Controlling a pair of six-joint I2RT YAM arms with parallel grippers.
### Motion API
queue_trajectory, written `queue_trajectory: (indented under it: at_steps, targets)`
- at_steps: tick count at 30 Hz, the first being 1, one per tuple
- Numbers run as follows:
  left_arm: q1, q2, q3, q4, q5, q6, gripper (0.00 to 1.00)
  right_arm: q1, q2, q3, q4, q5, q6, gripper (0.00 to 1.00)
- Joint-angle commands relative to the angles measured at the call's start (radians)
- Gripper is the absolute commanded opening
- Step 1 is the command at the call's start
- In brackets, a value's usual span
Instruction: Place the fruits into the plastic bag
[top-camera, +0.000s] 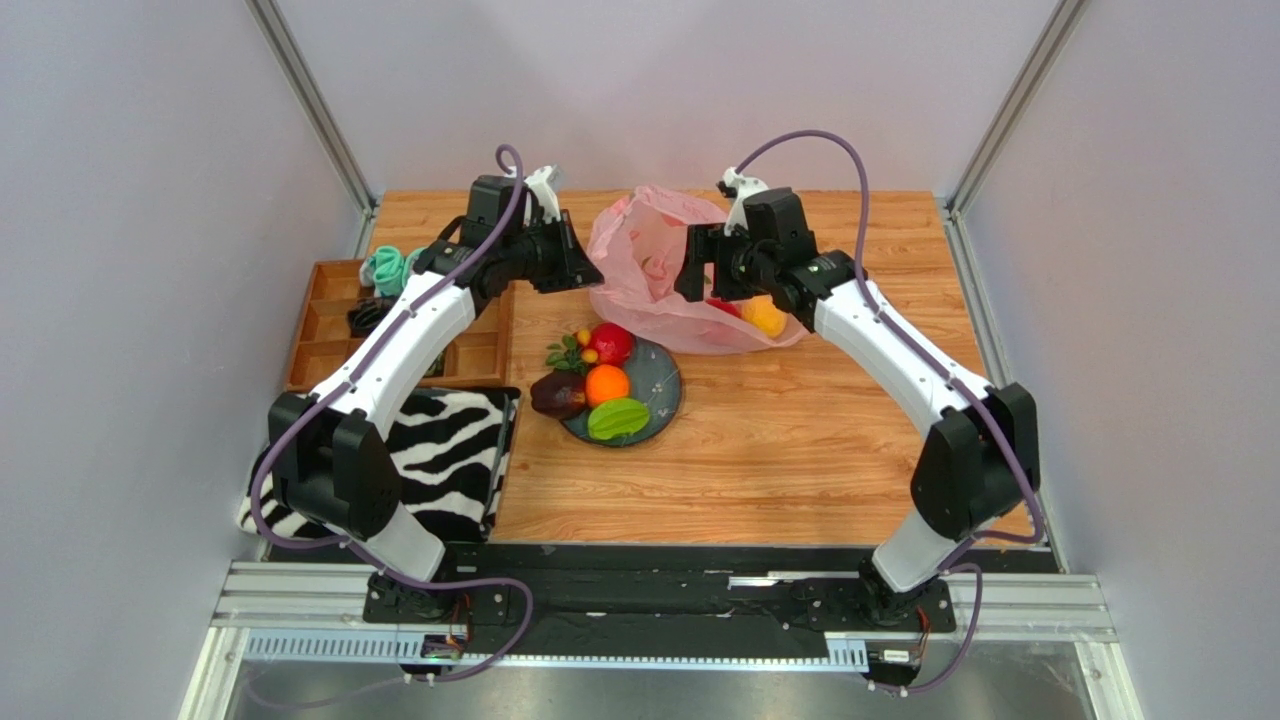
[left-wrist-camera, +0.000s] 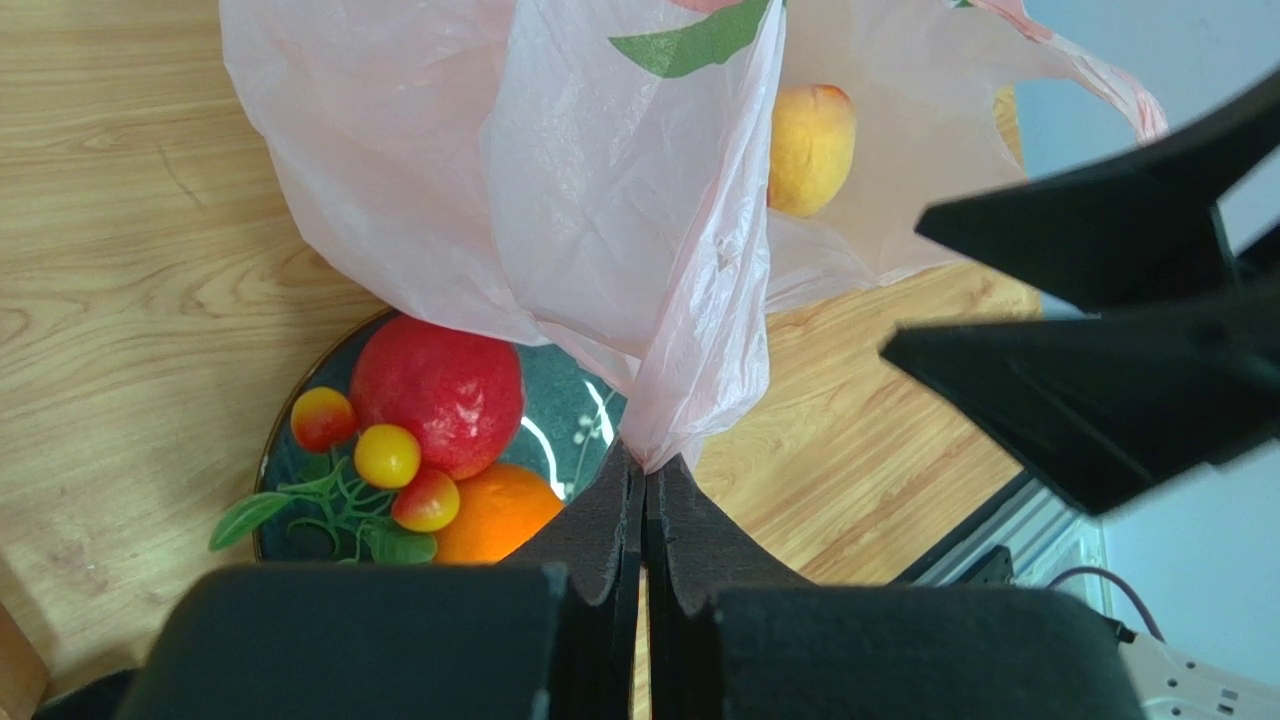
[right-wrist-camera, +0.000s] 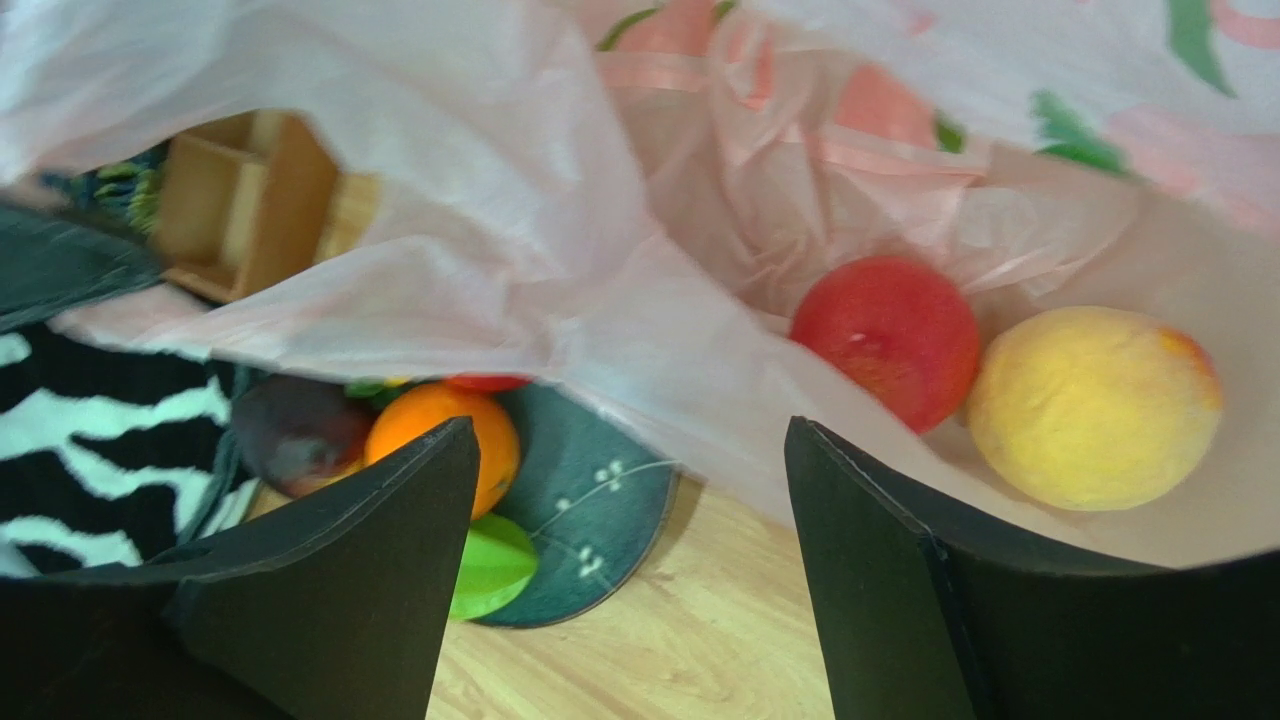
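Note:
The pink plastic bag (top-camera: 661, 263) lies at the back middle of the table, its mouth lifted. My left gripper (top-camera: 579, 255) is shut on the bag's edge (left-wrist-camera: 661, 435), and the film hangs from its fingertips (left-wrist-camera: 646, 473). A red fruit (right-wrist-camera: 887, 338) and a yellow-orange peach (right-wrist-camera: 1092, 405) lie inside the bag. My right gripper (top-camera: 706, 278) stands open at the bag's mouth with nothing between its fingers (right-wrist-camera: 631, 435). On the dark plate (top-camera: 661, 393) rest a red apple (top-camera: 610, 342), an orange (top-camera: 607, 383), a green fruit (top-camera: 618, 419), a dark purple fruit (top-camera: 558, 395) and berries (top-camera: 568, 353).
A wooden compartment tray (top-camera: 338, 315) holding a green item (top-camera: 388, 267) stands at the left edge. A zebra-striped cloth (top-camera: 436, 450) lies in front of it, next to the plate. Grey walls close in the table on three sides.

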Motion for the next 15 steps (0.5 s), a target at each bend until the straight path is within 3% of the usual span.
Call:
queue_trajectory:
  at_steps: [1,10,15]
  targets:
    - [-0.005,0.010,0.030,0.016,0.000,-0.010,0.00,0.094,-0.098,-0.066,0.065,-0.062,0.010,0.78]
    - [-0.005,0.020,0.042,0.005,0.011,0.002,0.00,0.354,-0.076,-0.113,0.005,-0.073,-0.194,0.80]
    - [-0.005,0.016,0.039,0.003,0.013,-0.001,0.00,0.380,0.026,-0.008,-0.084,-0.013,-0.160,0.81]
